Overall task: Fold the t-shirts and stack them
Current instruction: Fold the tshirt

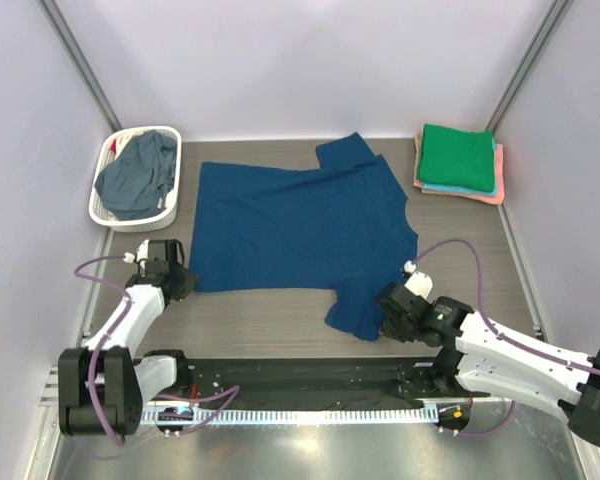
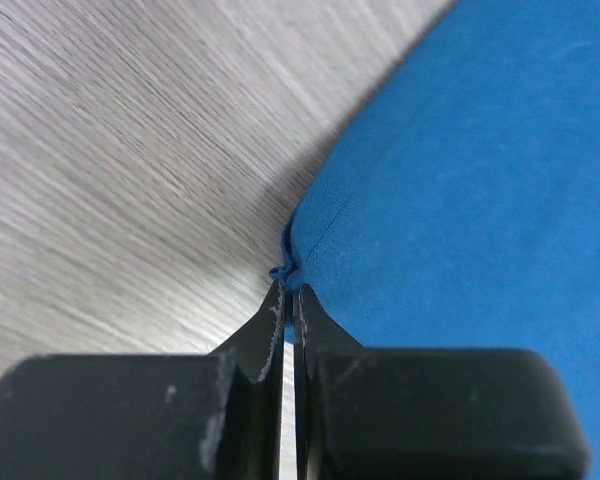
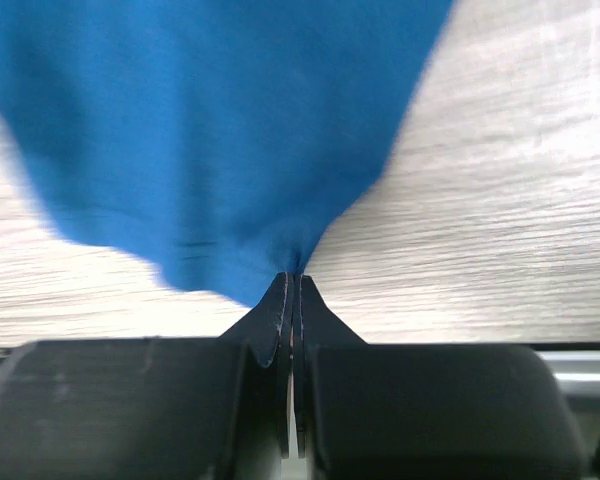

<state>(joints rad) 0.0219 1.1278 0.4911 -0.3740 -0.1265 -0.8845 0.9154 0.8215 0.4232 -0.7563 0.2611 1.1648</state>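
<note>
Top external view: dark blue t-shirt, limp, light cloth, lies spread on the surface; left tool pinched shut on its near hem corner, right tool likewise on the near sleeve, both judged sound holds.

One blue t-shirt, one grey t-shirt, three folded t-shirts, one basket.

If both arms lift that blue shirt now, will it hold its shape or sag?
Probably floppy: the blue shirt lies flat with a rumpled sleeve, so it should sag between the left gripper and right gripper. Likely light too, since only fingertip pinches hold its edges.
</note>
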